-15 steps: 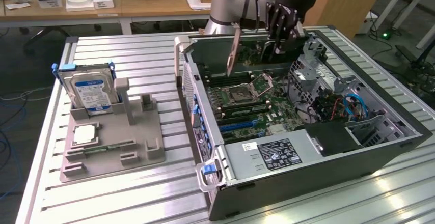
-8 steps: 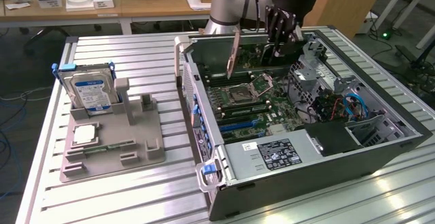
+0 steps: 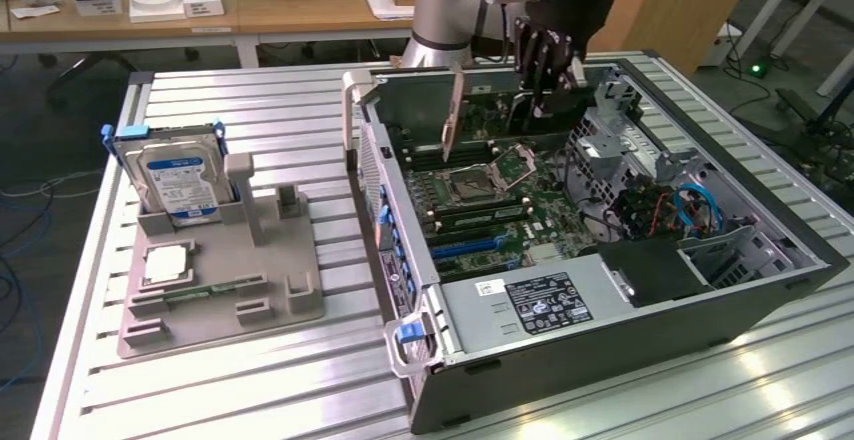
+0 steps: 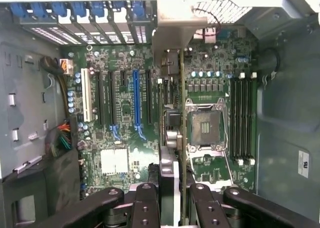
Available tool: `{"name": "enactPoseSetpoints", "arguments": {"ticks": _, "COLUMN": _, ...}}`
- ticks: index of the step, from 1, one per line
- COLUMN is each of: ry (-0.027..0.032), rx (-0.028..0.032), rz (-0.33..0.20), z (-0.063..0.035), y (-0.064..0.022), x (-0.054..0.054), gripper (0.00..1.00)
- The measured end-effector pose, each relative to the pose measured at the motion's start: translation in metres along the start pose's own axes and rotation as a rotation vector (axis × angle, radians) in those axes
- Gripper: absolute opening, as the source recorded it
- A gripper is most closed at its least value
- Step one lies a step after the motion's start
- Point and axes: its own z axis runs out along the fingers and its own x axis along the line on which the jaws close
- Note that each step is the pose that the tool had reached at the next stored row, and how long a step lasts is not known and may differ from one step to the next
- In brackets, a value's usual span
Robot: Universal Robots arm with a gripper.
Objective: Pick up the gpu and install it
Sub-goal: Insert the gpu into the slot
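My gripper [image 3: 545,80] hangs over the open computer case [image 3: 747,290], shut on the gpu [image 3: 457,110]. The gpu is held on edge, with its pale metal bracket towards the case's slotted rear wall. In the wrist view the gpu [image 4: 182,113] is a thin green edge running away from the black fingers [image 4: 145,203], and its silver bracket [image 4: 172,36] reaches the blue-latched rear slots [image 4: 80,11]. It hovers above the motherboard [image 4: 125,138], between the long blue expansion slot [image 4: 135,103] and the processor socket [image 4: 206,125], clear of the board.
On the exterior view's left, a grey fixture [image 3: 220,270] holds an upright silver hard drive [image 3: 180,180] and a small green memory stick [image 3: 214,287]. Inside the case are the power supply [image 3: 541,305], drive cage and cables [image 3: 687,210]. Desks stand behind.
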Motion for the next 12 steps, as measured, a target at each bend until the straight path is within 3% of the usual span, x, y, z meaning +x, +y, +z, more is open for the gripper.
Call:
{"name": "enactPoseSetpoints", "arguments": {"ticks": 8, "ry": 0.0012, "rx": 0.0002, "rz": 0.020, "z": 0.0085, "y": 0.0013, "x": 0.0065, "gripper": 0.28}}
{"name": "enactPoseSetpoints", "arguments": {"ticks": 12, "ry": 0.0015, "rx": 0.0002, "rz": 0.020, "z": 0.0117, "y": 0.0098, "x": 0.0072, "gripper": 0.28}}
